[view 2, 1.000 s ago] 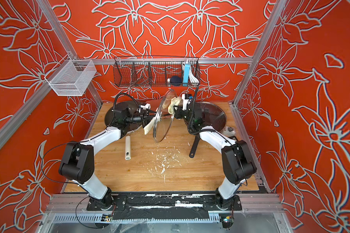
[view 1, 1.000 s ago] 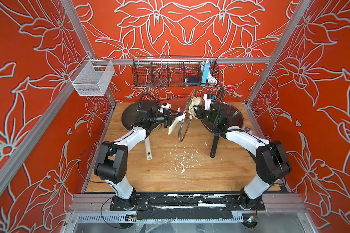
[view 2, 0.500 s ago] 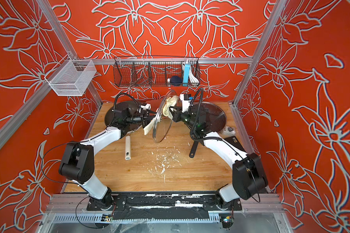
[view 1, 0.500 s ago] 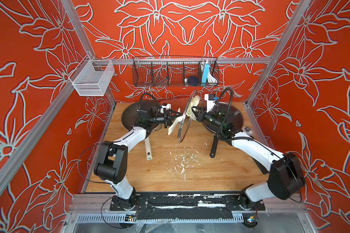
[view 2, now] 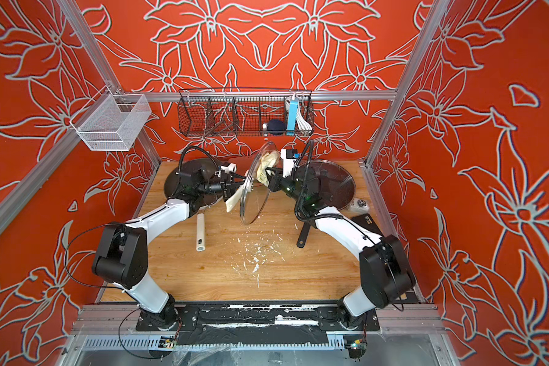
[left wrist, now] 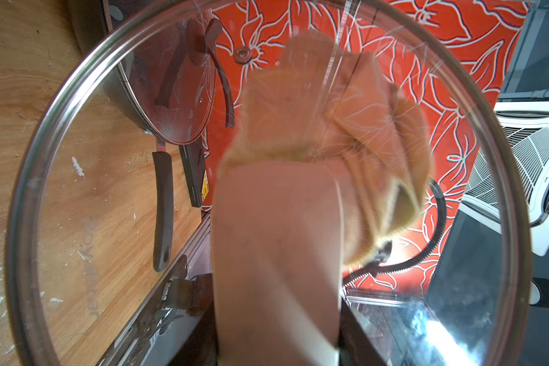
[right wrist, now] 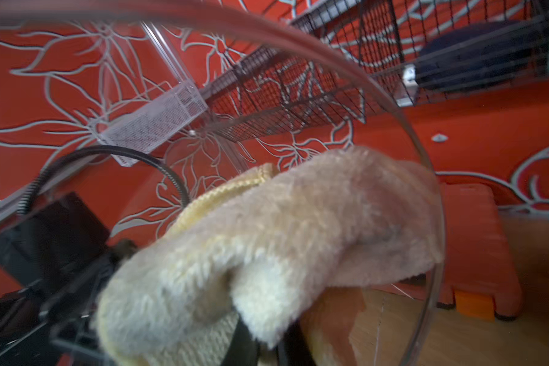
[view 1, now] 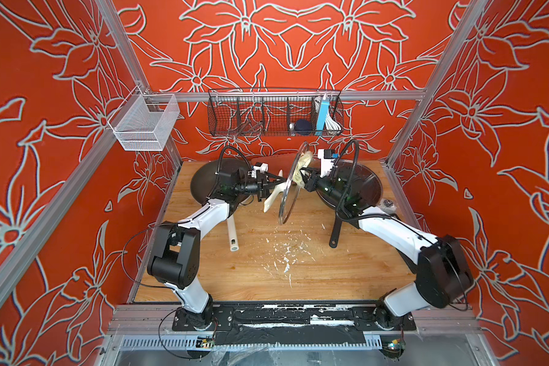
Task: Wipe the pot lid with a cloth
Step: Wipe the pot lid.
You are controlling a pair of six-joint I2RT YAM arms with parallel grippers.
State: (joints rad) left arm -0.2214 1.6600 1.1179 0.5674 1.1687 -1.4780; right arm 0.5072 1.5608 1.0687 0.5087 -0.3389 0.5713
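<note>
Two dark round pans sit at the back of the table. From the table's middle, the cream-handled pan (view 1: 203, 180) is at eleven o'clock. The black-handled pan (view 1: 376, 196) is at one o'clock, with a second lid (view 1: 362, 169) of glass lying on it. Between them, at twelve, the lid (view 1: 286, 202) stands on edge in the air. It is a clear glass disc in a thin steel rim, with a smooth cream handle on its nine o'clock face. The cloth (view 1: 299, 164) is a fluffy cream towel rag with a stitched hem and a faint grey smudge. It is bunched and pressed against the lid's three o'clock face, near the upper rim.

The left gripper (view 1: 271, 184) reaches in from nine o'clock, its jaws part-way apart and clamped on the lid's handle. The right gripper (view 1: 305, 182) reaches in from three, its jaws pinched tight on the cloth.

The walls are red with grey-white flower outlines. The table (view 1: 267, 282) is pale grained wood, scuffed, with white flecks (view 1: 286, 258) strewn at six o'clock of the lid. A black wire basket (view 1: 257, 117) hangs on the back rail at twelve, and a white mesh basket (view 1: 143, 123) at ten.
</note>
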